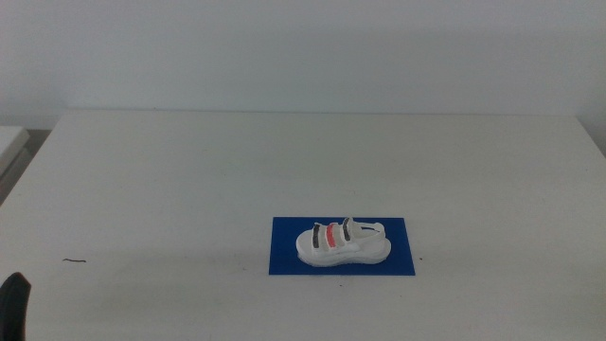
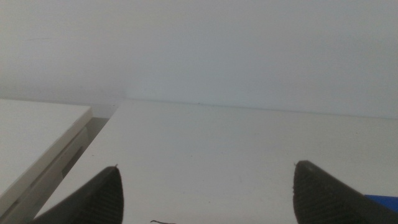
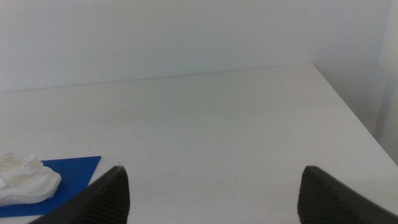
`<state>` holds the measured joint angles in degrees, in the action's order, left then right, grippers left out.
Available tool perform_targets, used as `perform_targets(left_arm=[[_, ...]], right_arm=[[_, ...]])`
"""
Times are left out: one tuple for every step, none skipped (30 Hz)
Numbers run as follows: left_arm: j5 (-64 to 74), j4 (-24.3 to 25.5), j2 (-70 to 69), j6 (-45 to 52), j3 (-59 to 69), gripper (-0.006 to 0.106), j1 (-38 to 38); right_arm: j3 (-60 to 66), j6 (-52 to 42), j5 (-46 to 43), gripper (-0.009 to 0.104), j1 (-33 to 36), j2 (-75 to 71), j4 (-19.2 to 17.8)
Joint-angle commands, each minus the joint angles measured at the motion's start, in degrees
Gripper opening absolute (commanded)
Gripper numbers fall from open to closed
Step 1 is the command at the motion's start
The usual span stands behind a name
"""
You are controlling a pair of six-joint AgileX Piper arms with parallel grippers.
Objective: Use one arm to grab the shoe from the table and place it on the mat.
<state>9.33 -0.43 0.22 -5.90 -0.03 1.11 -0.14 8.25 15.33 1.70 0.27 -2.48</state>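
The white shoe [image 1: 341,243] with two black straps and a red one between stands upright on the blue mat [image 1: 402,260], near the front middle of the white table [image 1: 189,170]. No gripper touches it. My left gripper [image 2: 205,186] is open and empty, and only a dark tip of it [image 1: 13,305] shows at the bottom left of the middle view. My right gripper [image 3: 214,186] is open and empty and out of the middle view. Its wrist view shows the shoe's end [image 3: 25,180] and a mat corner [image 3: 78,168].
A small dark scratch mark [image 1: 74,260] lies on the table at the front left. A second pale surface [image 2: 37,134] adjoins the table's left edge across a narrow gap. A white wall stands behind the table.
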Motion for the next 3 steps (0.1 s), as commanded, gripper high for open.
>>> perform_targets(left_arm=[[-0.2,-0.5,-0.2,0.0,0.0,0.094,0.1],[-0.2,-0.5,-0.2,0.0,0.0,0.094,0.1],[-0.2,-0.5,-0.2,0.0,0.0,0.094,0.1]], right_arm=[[0.1,-0.3,-0.4,0.079,0.0,-0.3,-0.3],[0.1,-0.3,-0.4,0.079,0.0,-0.3,-0.3],[0.1,-0.3,-0.4,0.079,0.0,-0.3,-0.3]])
